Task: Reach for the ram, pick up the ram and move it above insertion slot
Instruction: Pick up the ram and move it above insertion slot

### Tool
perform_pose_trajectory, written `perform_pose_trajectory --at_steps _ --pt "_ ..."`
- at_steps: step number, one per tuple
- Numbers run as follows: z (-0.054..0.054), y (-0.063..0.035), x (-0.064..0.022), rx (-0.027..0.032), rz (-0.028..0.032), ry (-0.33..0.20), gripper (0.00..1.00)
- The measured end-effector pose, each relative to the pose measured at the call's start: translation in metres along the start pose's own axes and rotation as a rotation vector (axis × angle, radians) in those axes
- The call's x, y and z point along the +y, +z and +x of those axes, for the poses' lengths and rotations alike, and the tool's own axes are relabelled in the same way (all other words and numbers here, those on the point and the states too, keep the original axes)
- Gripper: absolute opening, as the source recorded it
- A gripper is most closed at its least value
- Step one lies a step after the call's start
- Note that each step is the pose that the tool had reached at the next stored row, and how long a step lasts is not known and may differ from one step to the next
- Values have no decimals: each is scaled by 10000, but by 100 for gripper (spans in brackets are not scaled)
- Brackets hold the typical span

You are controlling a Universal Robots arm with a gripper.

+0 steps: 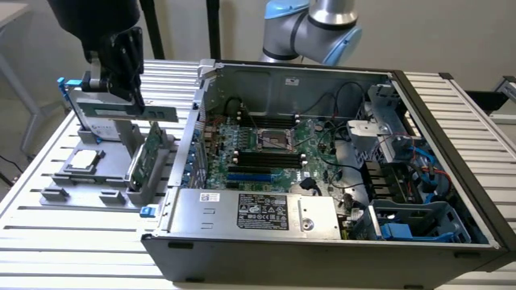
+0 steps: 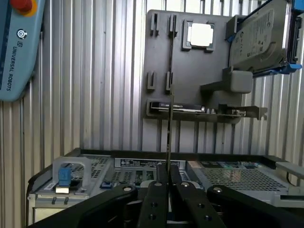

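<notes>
The ram [image 1: 149, 112] is a thin green stick hanging level in the air at the exterior view's upper left, above the grey holder plate [image 1: 81, 184]. My black gripper [image 1: 121, 95] is shut on its top edge. In the wrist view the ram [image 2: 169, 123] shows edge-on as a thin line rising from between the fingertips of the gripper [image 2: 168, 183]. The dark memory slots [image 1: 266, 158] lie on the motherboard inside the open computer case [image 1: 322, 254], well towards the exterior view's right of the ram.
The holder plate [image 2: 190, 71] carries a square processor [image 2: 200, 34], a silver hard drive in blue rails [image 2: 261, 35] and a broader green expansion card [image 1: 144, 160] standing on edge. A blue teach pendant [image 2: 16, 47] lies on the slatted table. Cables and a drive cage crowd the case's right side.
</notes>
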State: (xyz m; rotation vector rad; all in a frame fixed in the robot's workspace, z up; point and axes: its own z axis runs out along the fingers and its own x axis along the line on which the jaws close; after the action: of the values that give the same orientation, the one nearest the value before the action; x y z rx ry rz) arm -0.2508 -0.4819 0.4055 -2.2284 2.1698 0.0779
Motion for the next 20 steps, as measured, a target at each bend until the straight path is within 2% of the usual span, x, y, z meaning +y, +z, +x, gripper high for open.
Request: perform_pose_trajectory --at_steps 7,16,20 --pt "8 -5 -317 -169 3 -7 13" --pt "19 -11 -725 -414 6 -59 13" --pt "23 -14 -888 -472 4 -105 13"
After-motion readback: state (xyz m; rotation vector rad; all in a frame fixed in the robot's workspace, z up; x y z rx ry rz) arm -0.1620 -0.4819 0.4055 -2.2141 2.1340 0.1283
